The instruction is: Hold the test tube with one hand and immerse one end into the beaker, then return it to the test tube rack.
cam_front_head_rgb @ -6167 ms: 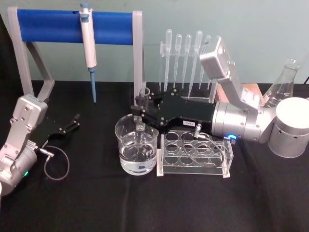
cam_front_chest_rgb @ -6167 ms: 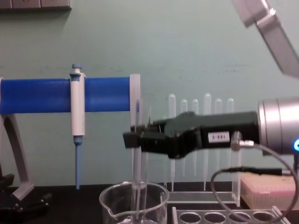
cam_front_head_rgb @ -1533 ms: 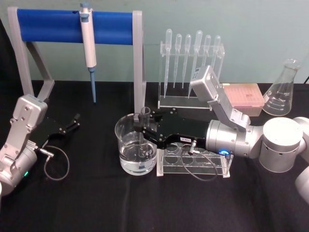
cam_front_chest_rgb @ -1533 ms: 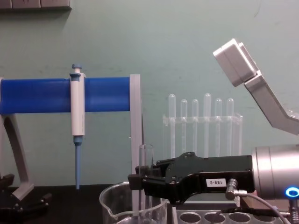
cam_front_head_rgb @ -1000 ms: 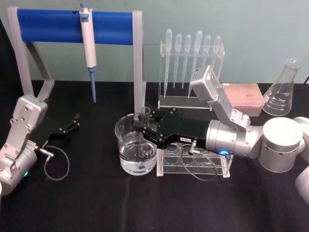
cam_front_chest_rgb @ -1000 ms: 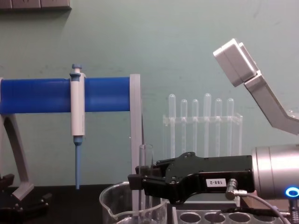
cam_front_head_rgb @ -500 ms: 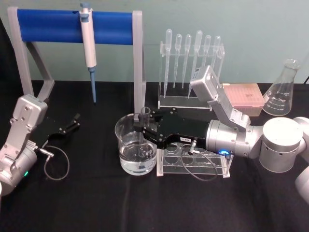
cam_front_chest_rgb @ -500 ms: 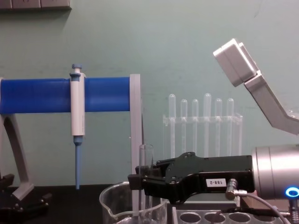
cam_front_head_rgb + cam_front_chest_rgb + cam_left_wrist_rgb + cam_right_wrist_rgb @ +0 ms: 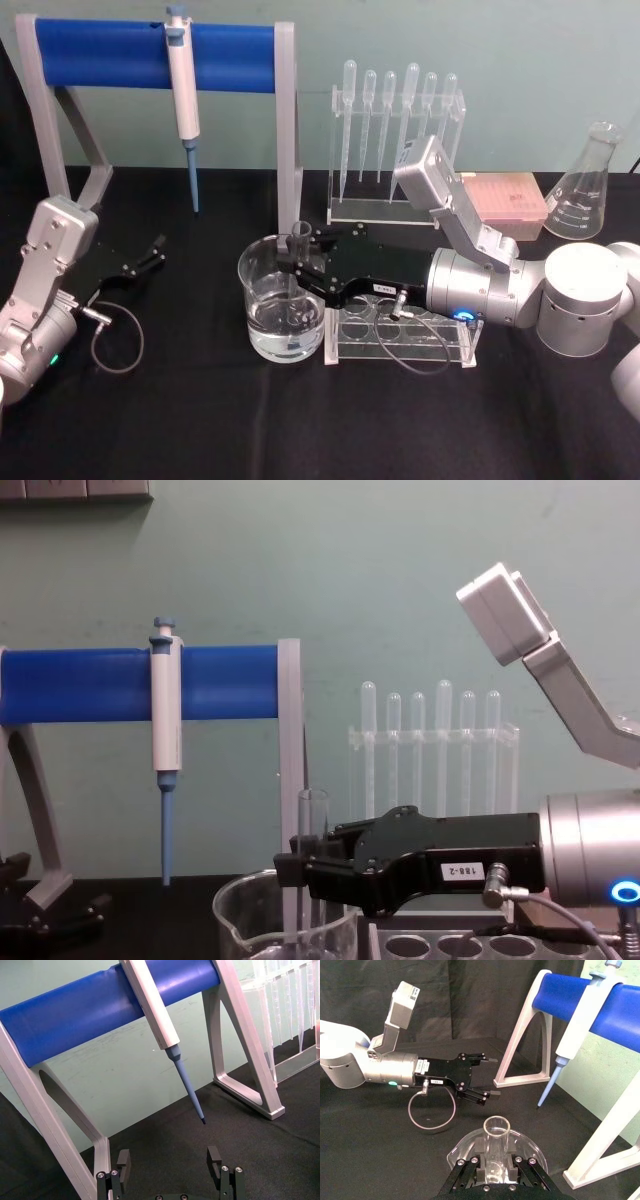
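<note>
The clear glass test tube (image 9: 298, 250) stands upright inside the beaker (image 9: 262, 322), its lower end down in the water. My right gripper (image 9: 294, 267) reaches in from the right over the beaker's rim and is shut on the tube below its mouth. From the side, the test tube (image 9: 312, 820) rises above the right gripper (image 9: 300, 868) and the beaker (image 9: 250, 930). The right wrist view looks down on the tube's mouth (image 9: 496, 1126) between the black fingers (image 9: 481, 1174). My left gripper (image 9: 152, 254) rests open on the table at the left, fingers (image 9: 123, 1161) spread.
A blue-barred stand (image 9: 150, 55) holds a white-and-blue pipettor (image 9: 182, 100) at the back left. A pipette rack (image 9: 395, 130) stands behind my right arm. A clear tube rack (image 9: 400, 325) sits just right of the beaker, with a pink box (image 9: 505, 205) and a flask (image 9: 585, 185) at the right.
Since the oldest frames my right gripper has come down, sinking the test tube deeper into the beaker. Over the last second and a half nothing has moved.
</note>
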Robot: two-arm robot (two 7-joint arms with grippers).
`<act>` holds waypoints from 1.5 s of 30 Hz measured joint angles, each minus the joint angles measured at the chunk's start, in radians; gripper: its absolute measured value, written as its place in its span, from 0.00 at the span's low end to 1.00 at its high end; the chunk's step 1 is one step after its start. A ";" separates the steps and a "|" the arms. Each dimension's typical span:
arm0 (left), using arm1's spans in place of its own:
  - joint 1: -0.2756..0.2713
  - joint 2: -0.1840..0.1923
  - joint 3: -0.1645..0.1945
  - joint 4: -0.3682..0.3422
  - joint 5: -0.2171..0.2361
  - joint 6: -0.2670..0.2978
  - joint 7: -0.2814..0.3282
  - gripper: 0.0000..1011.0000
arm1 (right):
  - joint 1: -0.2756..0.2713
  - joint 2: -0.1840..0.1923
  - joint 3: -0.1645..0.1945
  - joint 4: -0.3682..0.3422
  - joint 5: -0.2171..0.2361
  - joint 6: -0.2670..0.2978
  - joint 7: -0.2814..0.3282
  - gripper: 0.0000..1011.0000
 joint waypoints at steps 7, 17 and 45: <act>0.000 0.000 0.000 0.000 0.000 0.000 0.000 0.99 | 0.000 0.000 0.000 0.000 0.000 0.000 0.000 0.23; 0.000 0.000 0.000 0.000 0.000 0.000 0.000 0.99 | 0.000 0.000 0.000 0.000 0.000 0.000 0.000 0.23; 0.000 0.000 0.000 0.000 0.000 0.000 0.000 0.99 | 0.000 0.000 0.000 0.000 0.000 0.000 0.000 0.23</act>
